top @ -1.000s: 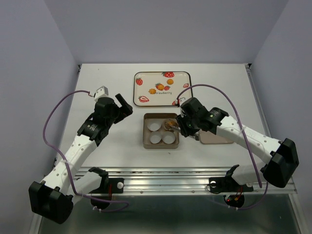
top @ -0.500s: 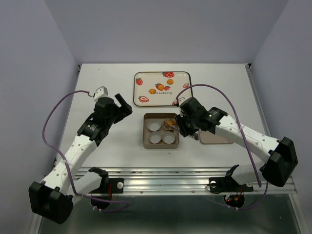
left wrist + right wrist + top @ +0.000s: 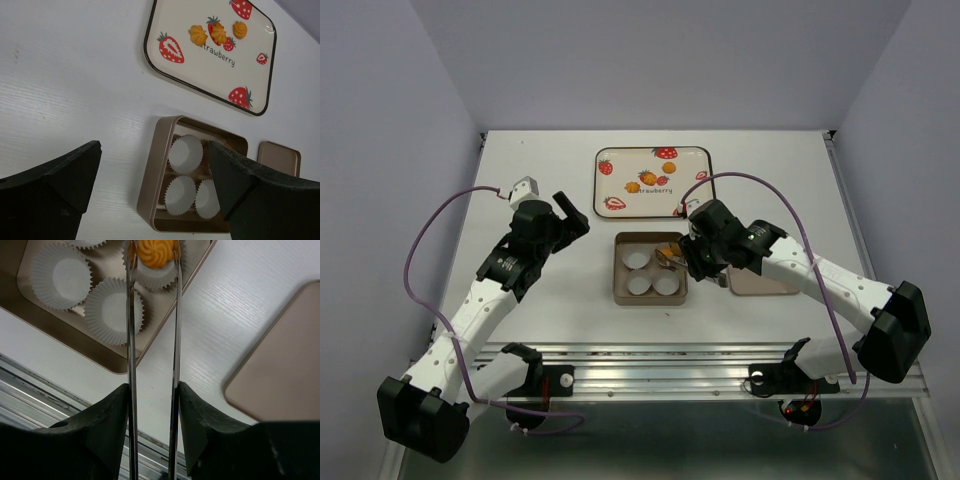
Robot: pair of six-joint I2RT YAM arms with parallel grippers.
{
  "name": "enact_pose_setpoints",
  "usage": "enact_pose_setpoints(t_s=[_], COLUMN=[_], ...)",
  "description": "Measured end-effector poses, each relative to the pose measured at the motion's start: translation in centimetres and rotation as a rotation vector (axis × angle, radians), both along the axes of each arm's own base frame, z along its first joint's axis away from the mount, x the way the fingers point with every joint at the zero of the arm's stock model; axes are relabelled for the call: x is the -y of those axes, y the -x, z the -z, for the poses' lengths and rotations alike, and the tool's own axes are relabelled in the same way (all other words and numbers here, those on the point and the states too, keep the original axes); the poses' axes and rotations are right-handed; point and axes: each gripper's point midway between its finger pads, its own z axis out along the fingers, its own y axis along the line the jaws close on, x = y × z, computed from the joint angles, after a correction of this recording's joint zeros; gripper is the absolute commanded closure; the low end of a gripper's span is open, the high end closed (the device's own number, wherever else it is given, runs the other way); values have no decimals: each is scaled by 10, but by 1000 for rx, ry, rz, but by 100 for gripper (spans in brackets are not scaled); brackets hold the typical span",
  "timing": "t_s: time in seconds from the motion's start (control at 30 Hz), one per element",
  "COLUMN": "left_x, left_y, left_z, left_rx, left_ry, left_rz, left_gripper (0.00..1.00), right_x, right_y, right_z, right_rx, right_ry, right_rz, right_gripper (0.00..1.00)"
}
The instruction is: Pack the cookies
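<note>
Releasing one ridged, swirl-topped orange-yellow cookie (image 3: 156,252), the metal tongs (image 3: 131,340) point straight ahead of the right gripper (image 3: 152,387), which is clamped narrowly on their blades. The cookie already sits in a pleated white paper cup (image 3: 150,284) in the square gold tin (image 3: 120,365), so release needs no descent. Three cookies (image 3: 218,34) remain on the glossy strawberry tray (image 3: 190,70). The left gripper (image 3: 152,147) is spread wide, farther from the tin.

Strawberry-print tray (image 3: 630,160) at 12 o'clock on white surface (image 3: 770,170), gold tin (image 3: 619,275) with paper cups (image 3: 639,286) at centre, lid (image 3: 760,287) at its 3 o'clock
</note>
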Motion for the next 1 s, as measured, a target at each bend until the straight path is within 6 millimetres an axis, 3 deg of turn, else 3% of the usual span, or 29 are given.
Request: enact_pose_setpoints(t_s=[0.6, 0.73, 1.0], left_x=[0, -1, -2], left_y=[1, 1, 0], left_z=[1, 1, 1], left_rx=[-5, -5, -5], left_ry=[-2, -2, -2], left_rz=[-1, -2, -11], left_gripper=[1, 1, 1], right_x=[1, 3, 5], right_y=[1, 5, 2], right_z=[-8, -23, -78], right_rx=[16, 44, 179], right_ry=[-18, -55, -166], right_rz=[-1, -6, 14], right_gripper=[54, 54, 54])
